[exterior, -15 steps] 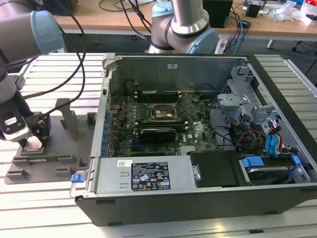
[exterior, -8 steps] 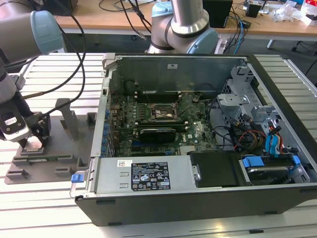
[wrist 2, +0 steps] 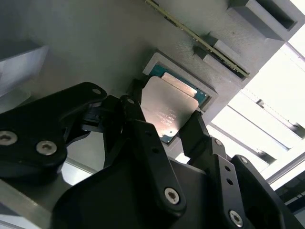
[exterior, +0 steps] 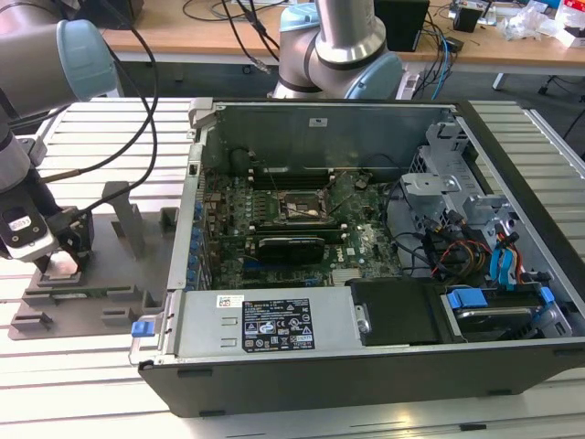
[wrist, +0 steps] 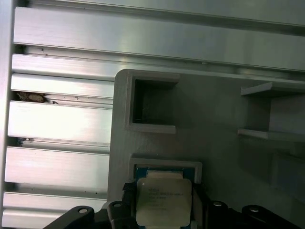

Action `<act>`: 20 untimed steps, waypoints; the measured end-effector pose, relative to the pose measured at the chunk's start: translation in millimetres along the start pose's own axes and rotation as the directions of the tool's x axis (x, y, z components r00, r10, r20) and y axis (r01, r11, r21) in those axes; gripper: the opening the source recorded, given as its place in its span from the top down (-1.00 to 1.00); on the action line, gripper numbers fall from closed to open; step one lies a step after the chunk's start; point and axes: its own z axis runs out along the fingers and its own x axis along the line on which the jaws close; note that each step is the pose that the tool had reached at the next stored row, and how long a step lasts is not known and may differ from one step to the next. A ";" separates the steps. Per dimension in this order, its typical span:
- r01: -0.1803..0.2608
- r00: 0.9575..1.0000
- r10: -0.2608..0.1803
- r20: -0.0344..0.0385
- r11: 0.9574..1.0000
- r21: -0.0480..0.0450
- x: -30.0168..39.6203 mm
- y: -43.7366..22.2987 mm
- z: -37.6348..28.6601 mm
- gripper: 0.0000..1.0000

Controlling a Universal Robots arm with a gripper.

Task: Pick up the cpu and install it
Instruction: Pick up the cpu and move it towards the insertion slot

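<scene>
The cpu [wrist 2: 167,106], a flat square chip with a silvery top, sits between my gripper's [wrist 2: 167,113] black fingers [wrist 2: 136,119] over a shallow square pocket [wrist 2: 202,88] of a grey holder tray. In the first wrist view the cpu [wrist: 163,198] is framed by the fingers [wrist: 125,200] on two sides, which touch its edges. It looks slightly raised from the pocket. In the exterior view my gripper [exterior: 62,263] is down on the grey tray [exterior: 110,279], at the exterior view's left, outside the open computer case. The motherboard socket [exterior: 302,208] lies open inside the case.
The open computer case [exterior: 366,229] holds a motherboard, a long black card [exterior: 291,245], cables and drive bays at the exterior view's right. Upright grey ribs [exterior: 123,215] stand on the tray near my gripper. The case wall [exterior: 183,219] rises between the tray and the socket. Everything rests on a slatted aluminium table [exterior: 91,137].
</scene>
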 end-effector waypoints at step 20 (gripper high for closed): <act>0.000 1.000 0.000 0.000 1.000 0.000 -0.9 -0.8 -32.8 -0.11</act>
